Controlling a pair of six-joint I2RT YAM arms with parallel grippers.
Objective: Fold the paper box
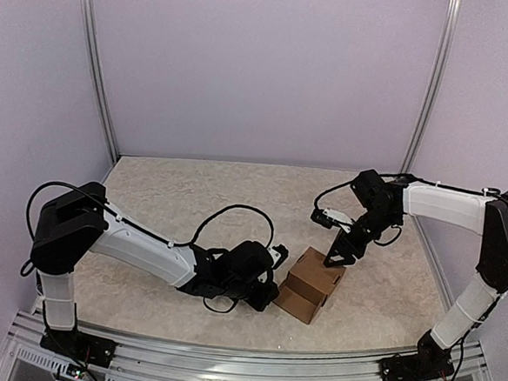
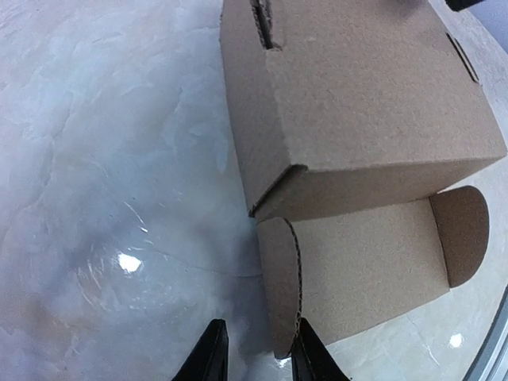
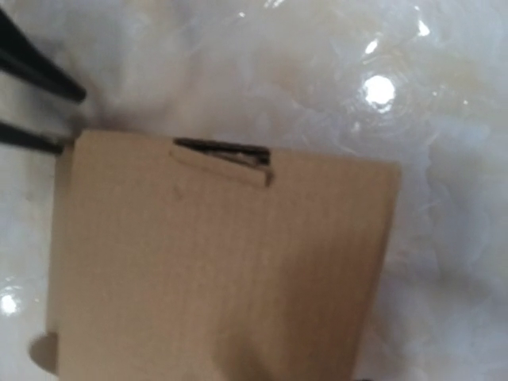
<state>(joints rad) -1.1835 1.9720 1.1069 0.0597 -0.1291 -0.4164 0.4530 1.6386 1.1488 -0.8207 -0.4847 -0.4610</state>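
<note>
Looking at the plain brown corrugated-cardboard paper box (image 1: 313, 282): it sits right of centre on the pale marbled bench (image 1: 167, 193), between the two arms. The body is squared up into a carton. One long flap (image 2: 365, 262) lies out flat on the near side, with a rounded ear tab (image 2: 464, 234) at its end.

Left tool (image 2: 258, 357): low at the box's left side, narrow gap. The flap's curved edge sits between the fingers. Can't tell whether it's clamped or only straddled.

Right tool (image 1: 336, 259): over the top panel, tips at or just on it. Jaws look parted in the top view, holding nothing. My read is that it's pinning the carton down.

Handling, my judgement:
- Very light. It will skate on this glossy bench with any side push, so one arm has to brace it.
- Panels are stiff and the scored creases are weak, so it bends where scored. Push mid-panel and it dents or racks the cube.
- Thin edges crush if pinched hard. Use a light grip.

Where to hold: take the flap by its free edge close to the corner and swing it up about its crease. Keep the hold-down on the top panel well back from the cut slot (image 3: 226, 155), which looks like the place for a locking tab.

Risk: lifting the flap drags the whole carton if the top isn't held.
</note>
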